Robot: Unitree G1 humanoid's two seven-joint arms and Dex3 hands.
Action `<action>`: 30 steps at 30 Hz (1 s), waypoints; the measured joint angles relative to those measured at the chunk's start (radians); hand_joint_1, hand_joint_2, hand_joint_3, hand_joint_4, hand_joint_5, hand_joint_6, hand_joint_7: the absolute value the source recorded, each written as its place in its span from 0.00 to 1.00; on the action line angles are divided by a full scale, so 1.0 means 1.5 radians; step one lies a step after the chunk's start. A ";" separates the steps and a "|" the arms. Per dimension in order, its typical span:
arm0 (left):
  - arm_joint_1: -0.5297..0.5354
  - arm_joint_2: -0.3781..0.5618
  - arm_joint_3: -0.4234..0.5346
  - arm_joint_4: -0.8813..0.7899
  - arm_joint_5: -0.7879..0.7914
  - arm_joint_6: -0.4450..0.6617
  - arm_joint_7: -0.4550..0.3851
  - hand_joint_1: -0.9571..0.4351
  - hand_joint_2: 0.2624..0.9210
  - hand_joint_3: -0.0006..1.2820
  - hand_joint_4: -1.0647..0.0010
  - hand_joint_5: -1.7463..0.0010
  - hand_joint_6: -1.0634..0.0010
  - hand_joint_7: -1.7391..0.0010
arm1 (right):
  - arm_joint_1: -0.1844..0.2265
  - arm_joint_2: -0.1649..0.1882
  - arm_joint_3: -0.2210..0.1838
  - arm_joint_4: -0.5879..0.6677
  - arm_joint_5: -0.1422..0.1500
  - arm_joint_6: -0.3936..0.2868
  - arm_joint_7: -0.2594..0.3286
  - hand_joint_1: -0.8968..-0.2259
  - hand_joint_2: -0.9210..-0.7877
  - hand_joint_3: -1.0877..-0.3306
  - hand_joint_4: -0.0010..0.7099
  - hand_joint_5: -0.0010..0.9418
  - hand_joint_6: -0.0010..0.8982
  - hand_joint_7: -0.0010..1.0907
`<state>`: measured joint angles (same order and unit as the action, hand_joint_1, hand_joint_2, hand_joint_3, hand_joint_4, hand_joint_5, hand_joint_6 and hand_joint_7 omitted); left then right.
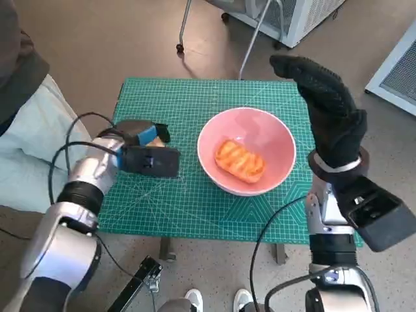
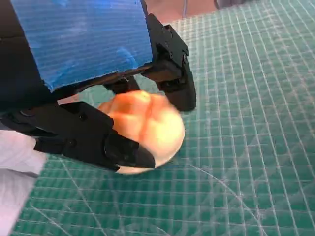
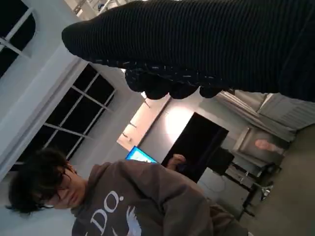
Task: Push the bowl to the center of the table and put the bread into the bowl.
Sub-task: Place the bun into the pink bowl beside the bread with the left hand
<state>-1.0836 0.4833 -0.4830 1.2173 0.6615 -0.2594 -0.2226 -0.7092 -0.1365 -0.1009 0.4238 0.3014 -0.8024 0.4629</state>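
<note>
A pink bowl (image 1: 266, 129) stands near the middle of the green mat (image 1: 182, 97), and a golden bread (image 1: 240, 160) lies inside it. To the bowl's left, my left hand (image 1: 138, 138) is low on the mat. In the left wrist view its black fingers (image 2: 123, 150) close from both sides round a second pale-orange bread roll (image 2: 147, 125) that sits on the mat (image 2: 246, 147). In the head view this roll is almost hidden under the hand. My gloved right hand (image 1: 325, 97) is raised above the table's right edge, beside the bowl, fingers stretched and holding nothing.
A person in a grey top (image 1: 19, 58) sits close at the table's left; the right wrist view also shows a person (image 3: 128, 206). Chair legs (image 1: 250, 45) and a white unit (image 1: 299, 16) stand beyond the far edge. Black cables (image 1: 71, 146) loop by my left forearm.
</note>
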 measured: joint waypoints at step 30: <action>0.010 -0.088 0.077 -0.510 -0.114 -0.110 -0.001 0.69 1.00 0.11 0.45 0.29 0.47 0.26 | 0.009 0.012 0.009 -0.011 0.007 0.009 0.005 0.39 0.00 0.49 0.44 0.00 0.00 0.75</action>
<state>-1.0691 0.3509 -0.3674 0.4526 0.4906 -0.4238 -0.2240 -0.6954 -0.1186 -0.0867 0.4080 0.3116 -0.7895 0.4698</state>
